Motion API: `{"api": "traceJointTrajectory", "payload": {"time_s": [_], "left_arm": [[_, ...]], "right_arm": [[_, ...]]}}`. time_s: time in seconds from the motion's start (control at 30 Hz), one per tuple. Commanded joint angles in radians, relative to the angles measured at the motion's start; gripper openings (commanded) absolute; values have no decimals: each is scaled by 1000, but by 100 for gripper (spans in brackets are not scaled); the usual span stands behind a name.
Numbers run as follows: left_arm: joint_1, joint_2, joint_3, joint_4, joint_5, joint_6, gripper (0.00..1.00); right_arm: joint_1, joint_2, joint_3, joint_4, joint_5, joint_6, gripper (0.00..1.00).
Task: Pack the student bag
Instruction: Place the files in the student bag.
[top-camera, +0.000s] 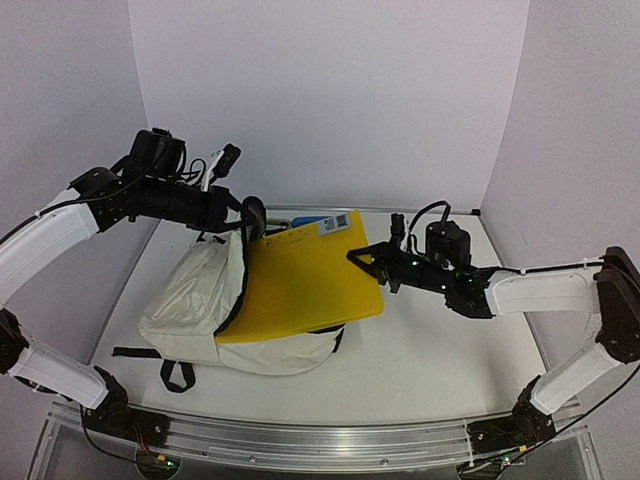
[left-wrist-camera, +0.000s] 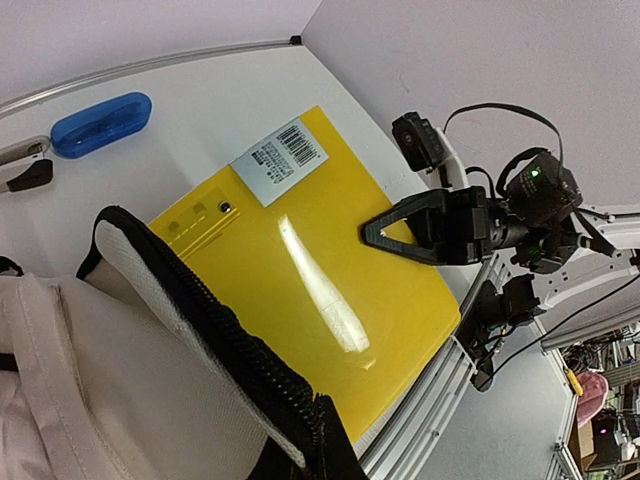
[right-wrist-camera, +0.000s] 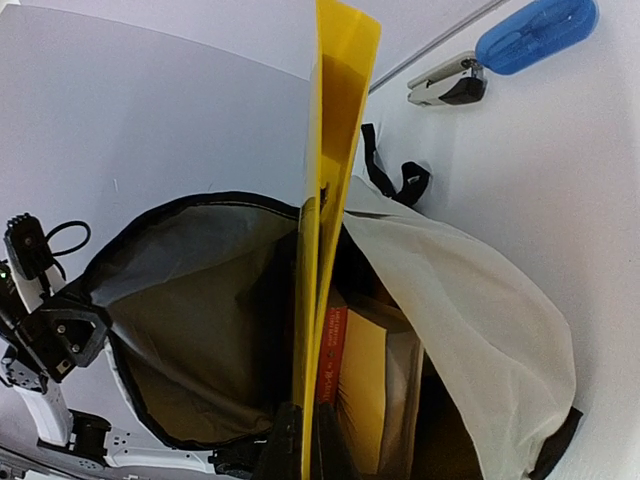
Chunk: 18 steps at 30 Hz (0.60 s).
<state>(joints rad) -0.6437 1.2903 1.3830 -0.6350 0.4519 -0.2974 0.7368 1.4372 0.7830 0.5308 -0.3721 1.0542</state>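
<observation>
Pinched in the right gripper (top-camera: 368, 262): one edge of a yellow folder (top-camera: 300, 285), jaws pressed onto its two faces. Straight ahead of those jaws, the folder running edge-on into the open mouth of the student bag (top-camera: 190, 300), its far part inside, the gripped part and the barcode label (left-wrist-camera: 280, 160) outside. Clamped in the left gripper (top-camera: 248, 218), as far as the overhead view shows: the bag's black zip rim (left-wrist-camera: 230, 360), lifted clear of the table (top-camera: 450, 350), with the mouth opened toward the right jaws. Below and behind the left jaws, the cream body of the bag lying on its side on the table, black straps trailing toward the near edge. Deep beyond the right jaws, just beside the folder and against dark grey lining, a yellow book with an orange spine (right-wrist-camera: 352, 385). Beyond the left jaws, past the folder's labelled corner, on the table by the back wall: a blue case (left-wrist-camera: 100, 122) and, just beside it, a white-and-black stapler-like tool (right-wrist-camera: 445, 82), both outside the bag.
</observation>
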Motion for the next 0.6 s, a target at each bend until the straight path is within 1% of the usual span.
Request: {"api": "traceJointTrajectory", "payload": {"time_s": [0.0, 0.07, 0.13, 0.17, 0.2, 0.3, 0.37, 0.5, 0.53, 0.57], "left_arm": [[-2, -6, 4, 166, 49, -15, 0], [-1, 5, 0, 166, 49, -19, 0], [-1, 6, -1, 165, 49, -17, 0], [-1, 7, -1, 164, 45, -16, 0], [-1, 4, -2, 164, 44, -16, 0], [1, -1, -5, 160, 38, -12, 0], [4, -5, -9, 155, 32, -11, 0], [6, -10, -13, 149, 28, -8, 0], [7, -11, -13, 147, 28, -8, 0], [7, -10, -13, 143, 26, -8, 0]], "right_arm": [[27, 111, 13, 201, -53, 68, 0], [27, 184, 2, 282, -133, 124, 0], [27, 204, -9, 317, -158, 149, 1], [27, 214, -13, 340, -177, 157, 4], [27, 217, -13, 342, -182, 157, 5], [27, 226, -4, 347, -217, 163, 15], [27, 236, 11, 348, -252, 173, 18], [27, 275, 43, 358, -320, 205, 19], [27, 285, 49, 365, -338, 215, 19], [27, 301, 61, 385, -357, 228, 16]]}}
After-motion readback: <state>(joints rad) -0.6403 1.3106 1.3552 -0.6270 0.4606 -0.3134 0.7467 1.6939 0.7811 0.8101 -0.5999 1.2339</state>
